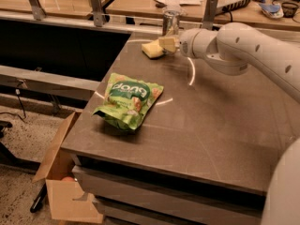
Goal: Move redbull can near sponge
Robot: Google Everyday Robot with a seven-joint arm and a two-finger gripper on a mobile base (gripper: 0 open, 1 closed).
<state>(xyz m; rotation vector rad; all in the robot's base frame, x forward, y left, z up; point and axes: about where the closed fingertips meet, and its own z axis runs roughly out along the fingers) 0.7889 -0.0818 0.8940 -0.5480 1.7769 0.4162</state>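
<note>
Jaws were closed on the upright redbull can (171, 21), gripper (168, 44) far out at the table's (211, 125) twelve o'clock edge; green snack bag (129, 100) lay toward the gripper's seven o'clock, well apart, and the sponge (151, 49) sat just beside the can, at its eight o'clock

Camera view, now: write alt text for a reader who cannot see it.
A white robot arm reaches in from the right across a dark table, its pincer gripping a redbull can upright beside a pale yellow sponge near the far edge. A green snack bag lies nearer the front left, with an open cardboard box on the floor below.
</note>
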